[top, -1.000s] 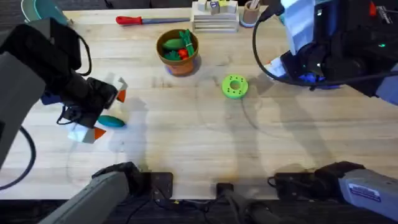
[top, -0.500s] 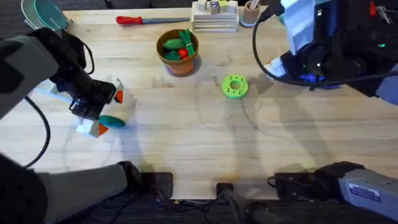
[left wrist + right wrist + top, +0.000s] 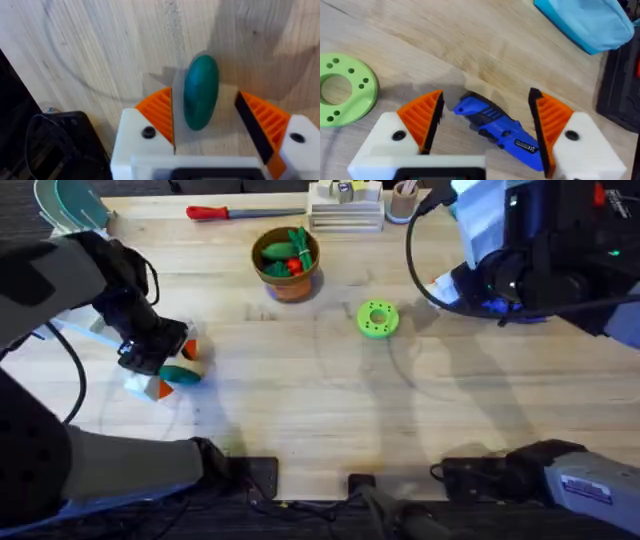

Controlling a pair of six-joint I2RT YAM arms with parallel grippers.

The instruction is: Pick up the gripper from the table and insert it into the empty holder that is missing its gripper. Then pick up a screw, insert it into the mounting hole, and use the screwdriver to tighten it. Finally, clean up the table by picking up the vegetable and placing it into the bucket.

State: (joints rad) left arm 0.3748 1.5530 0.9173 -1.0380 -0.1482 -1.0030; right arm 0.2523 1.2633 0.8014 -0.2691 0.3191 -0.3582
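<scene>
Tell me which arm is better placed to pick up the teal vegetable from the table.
The left. Its gripper is open around the teal vegetable, while the right gripper is open around the screwdriver across the table.

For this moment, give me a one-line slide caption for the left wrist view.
Left gripper open, its orange pads either side of a teal oval vegetable lying on the wooden table.

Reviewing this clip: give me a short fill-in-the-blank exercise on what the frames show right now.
1. The left pincer brackets a ____ oval vegetable.
2. The blue screwdriver lies between the ____ pincer's fingers.
3. The bucket already holds ____.
4. The ring-shaped disc is ____.

Missing: teal; right; vegetables; green
</scene>
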